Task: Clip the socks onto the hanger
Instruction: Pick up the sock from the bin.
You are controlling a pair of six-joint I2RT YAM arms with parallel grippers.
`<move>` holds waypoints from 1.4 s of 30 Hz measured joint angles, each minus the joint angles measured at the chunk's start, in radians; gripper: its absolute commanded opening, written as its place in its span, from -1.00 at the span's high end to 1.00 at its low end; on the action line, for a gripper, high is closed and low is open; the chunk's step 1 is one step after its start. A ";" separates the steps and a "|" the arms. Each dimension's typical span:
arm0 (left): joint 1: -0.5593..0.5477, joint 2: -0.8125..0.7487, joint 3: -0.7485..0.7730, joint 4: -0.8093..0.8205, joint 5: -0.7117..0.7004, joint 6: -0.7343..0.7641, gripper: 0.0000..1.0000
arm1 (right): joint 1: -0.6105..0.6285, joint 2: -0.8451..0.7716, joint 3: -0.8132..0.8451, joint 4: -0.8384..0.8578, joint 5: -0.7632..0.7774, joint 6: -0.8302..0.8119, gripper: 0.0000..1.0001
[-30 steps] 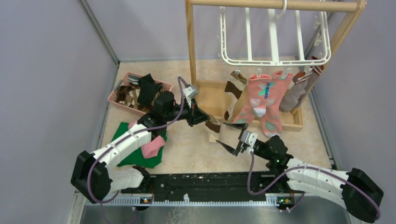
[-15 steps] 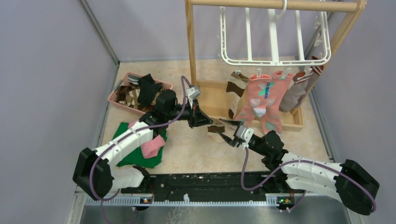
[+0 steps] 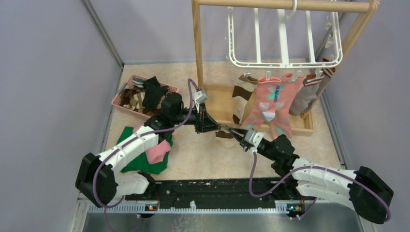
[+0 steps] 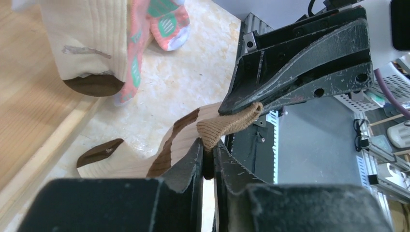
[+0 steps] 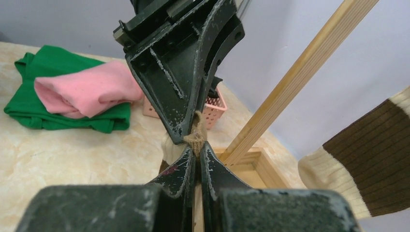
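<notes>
A beige marbled tabletop (image 3: 193,159) sits between lavender walls (image 3: 48,72), with a wooden frame stand (image 3: 197,48) at the back carrying the white hanger (image 3: 285,62). Several socks (image 3: 270,104) hang clipped along its near rim. At mid-table the left gripper (image 3: 220,128) and right gripper (image 3: 230,130) meet tip to tip, each pinching the cuff of a brown-cream striped sock (image 3: 225,135), held above the surface. A pink basket (image 3: 121,104) and a green cloth (image 3: 135,162) lie to the left.
</notes>
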 measured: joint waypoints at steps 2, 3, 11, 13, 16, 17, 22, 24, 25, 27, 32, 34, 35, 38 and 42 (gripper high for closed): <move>0.000 -0.002 -0.003 0.014 0.017 0.015 0.11 | 0.000 -0.022 -0.001 -0.002 0.000 0.010 1.00; 0.000 -0.009 -0.010 0.025 0.024 0.029 -0.06 | 0.000 -0.042 -0.001 -0.004 0.001 0.018 1.00; 0.000 -0.365 -0.392 0.381 -0.026 0.239 -0.98 | 0.000 -0.200 -0.001 -0.057 0.023 0.137 1.00; -0.002 -0.445 -0.522 0.537 -0.048 0.269 -0.97 | 0.000 -0.206 -0.001 -0.068 0.025 0.163 1.00; -0.005 -0.460 -0.576 0.665 -0.067 0.304 -0.94 | 0.000 -0.200 -0.001 -0.083 0.023 0.195 1.00; -0.008 -0.449 -0.568 0.684 -0.068 0.311 -0.92 | 0.000 -0.196 -0.001 -0.085 0.022 0.201 1.00; -0.026 -0.341 -0.501 0.783 -0.085 0.313 -0.59 | 0.000 -0.172 -0.001 -0.085 0.016 0.228 1.00; -0.030 -0.303 -0.492 0.824 -0.085 0.306 -0.49 | 0.000 -0.171 -0.001 -0.085 0.013 0.233 1.00; -0.032 -0.284 -0.486 0.839 -0.084 0.302 -0.45 | 0.000 -0.171 -0.001 -0.085 0.012 0.236 1.00; -0.033 -0.240 -0.468 0.864 -0.080 0.289 -0.33 | 0.000 -0.171 -0.001 -0.085 0.011 0.238 1.00; -0.034 -0.199 -0.442 0.881 -0.085 0.254 -0.46 | 0.000 -0.174 -0.001 -0.085 0.015 0.237 1.00; -0.033 -0.202 -0.438 0.877 -0.116 0.229 -0.71 | 0.000 -0.175 -0.001 -0.086 0.024 0.237 1.00; -0.032 -0.205 -0.435 0.872 -0.134 0.217 -0.83 | 0.000 -0.178 -0.001 -0.087 0.032 0.237 1.00; -0.019 -0.217 -0.409 0.830 -0.172 0.186 -0.98 | 0.000 -0.194 -0.001 -0.087 0.059 0.236 1.00; 0.016 -0.205 -0.320 0.772 -0.183 0.125 -0.98 | 0.000 -0.209 -0.001 -0.086 0.097 0.234 1.00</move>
